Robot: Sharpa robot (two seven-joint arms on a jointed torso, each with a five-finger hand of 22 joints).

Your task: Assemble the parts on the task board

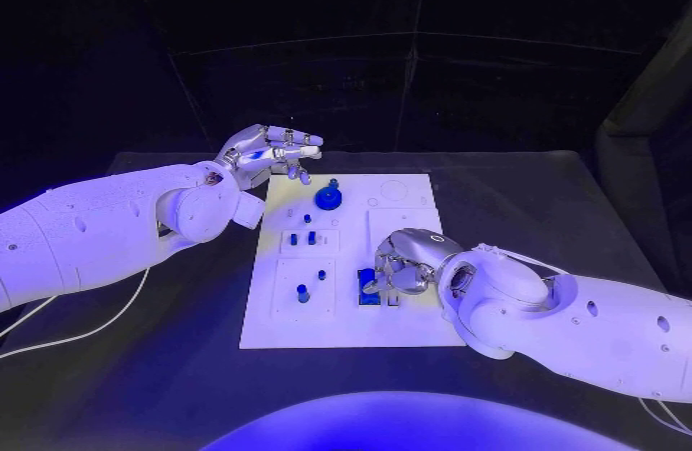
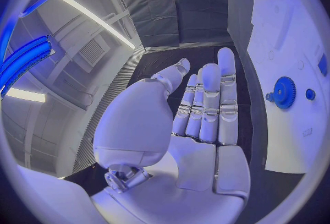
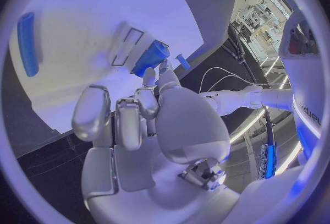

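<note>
Right hand (image 1: 402, 262) hovers over blue part (image 3: 150, 58) on board (image 1: 411, 321).

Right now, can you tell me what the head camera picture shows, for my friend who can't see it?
The robot's right hand hovers curled over a blue part on the white task board. Its left hand hovers open past the board's far corner, near a round blue gear.

My task board (image 1: 411, 321) is white, its parts (image 1: 329, 197) blue, on the black table (image 1: 173, 371); my hands (image 1: 270, 153) are silver.
</note>
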